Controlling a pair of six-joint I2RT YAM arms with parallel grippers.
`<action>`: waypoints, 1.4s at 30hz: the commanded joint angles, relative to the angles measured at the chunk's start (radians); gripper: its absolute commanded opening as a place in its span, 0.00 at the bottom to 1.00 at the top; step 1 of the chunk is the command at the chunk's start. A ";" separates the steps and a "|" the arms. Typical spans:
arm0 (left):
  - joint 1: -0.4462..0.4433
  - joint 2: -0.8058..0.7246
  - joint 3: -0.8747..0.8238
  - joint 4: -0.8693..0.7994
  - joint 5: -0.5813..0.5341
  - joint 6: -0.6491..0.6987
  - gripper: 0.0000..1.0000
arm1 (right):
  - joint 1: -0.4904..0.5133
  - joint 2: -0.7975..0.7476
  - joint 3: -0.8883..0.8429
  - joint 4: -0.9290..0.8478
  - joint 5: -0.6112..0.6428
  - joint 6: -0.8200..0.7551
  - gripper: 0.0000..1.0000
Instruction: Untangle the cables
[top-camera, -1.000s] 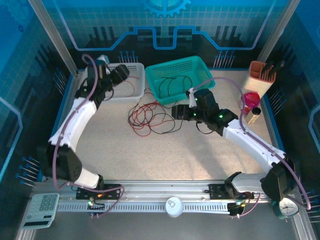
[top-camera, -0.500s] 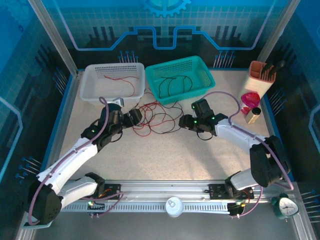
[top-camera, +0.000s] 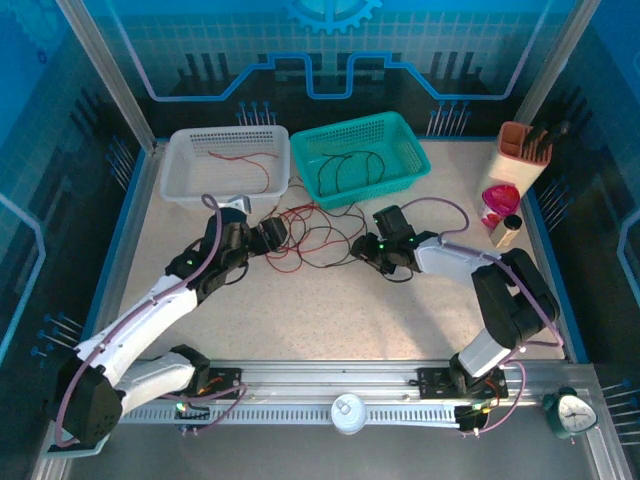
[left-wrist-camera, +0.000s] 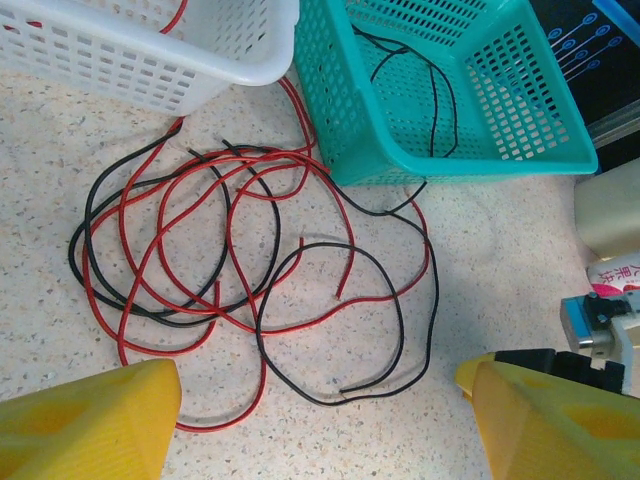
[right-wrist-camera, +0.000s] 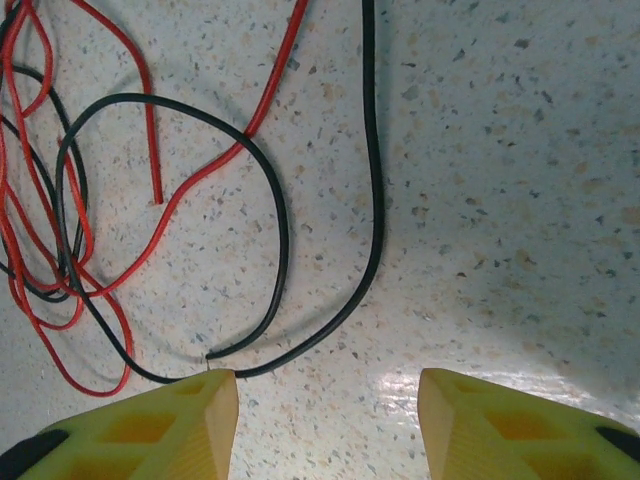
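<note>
**Enclosure and work surface.** A speckled beige worktop (top-camera: 330, 320) is enclosed on three sides by translucent blue wall panels. The far panel (top-camera: 200, 45) carries printed circuit-line graphics and a gear emblem (top-camera: 332, 12) at top centre. The left panel (top-camera: 40, 200) and right panel (top-camera: 612, 150) show similar line patterns. Slanting aluminium posts stand at the far left (top-camera: 105, 75) and far right (top-camera: 558, 60). A blue border strip (top-camera: 120, 235) edges the worktop, and a slotted aluminium rail (top-camera: 300, 385) runs along the near edge. Light leaves a pale glare patch (right-wrist-camera: 400, 385) on the surface.

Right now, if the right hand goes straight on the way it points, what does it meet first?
Probably the black cable curving just past the right hand, lying on the table; depth is unclear.
</note>
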 joint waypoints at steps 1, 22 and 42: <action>-0.013 0.013 0.008 0.032 -0.008 -0.006 0.78 | 0.015 0.033 0.022 0.035 -0.015 0.060 0.52; -0.025 0.008 0.015 0.053 0.008 0.004 0.78 | 0.020 0.169 0.085 0.107 -0.040 0.110 0.31; -0.264 0.506 0.418 -0.207 0.096 0.379 0.78 | -0.121 -0.325 0.002 -0.184 0.076 -0.185 0.55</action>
